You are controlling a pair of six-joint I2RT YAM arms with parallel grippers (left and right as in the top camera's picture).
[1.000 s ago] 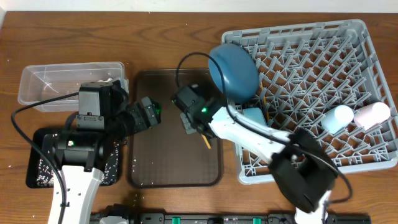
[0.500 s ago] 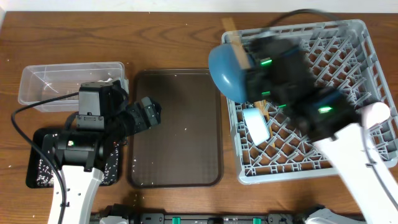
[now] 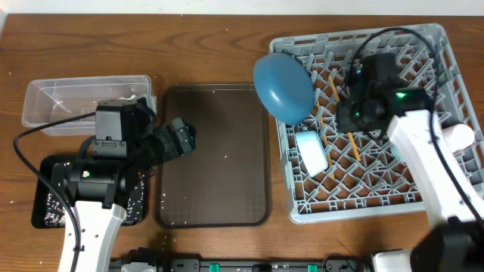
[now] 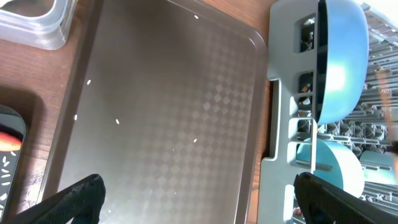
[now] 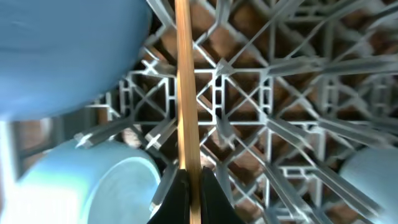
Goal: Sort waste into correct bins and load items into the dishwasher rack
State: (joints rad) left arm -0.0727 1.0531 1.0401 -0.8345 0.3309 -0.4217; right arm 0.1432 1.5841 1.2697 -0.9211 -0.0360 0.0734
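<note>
The grey dishwasher rack fills the right side. The dark blue plate stands on edge at its left wall, with the pale blue bowl beside it. My right gripper is over the rack, shut on a wooden chopstick. The wrist view shows its fingers pinching the chopstick above the pegs, with the bowl to the left. A second chopstick lies in the rack. The pink cup shows past the arm. My left gripper is open and empty over the brown tray.
The dark brown serving tray lies in the middle with a few white specks. The clear tub sits at the far left, with the black tray in front of it. Something orange lies in the black tray.
My right arm has swung from the brown tray to over the rack, carrying the chopstick. The left arm has not moved.
</note>
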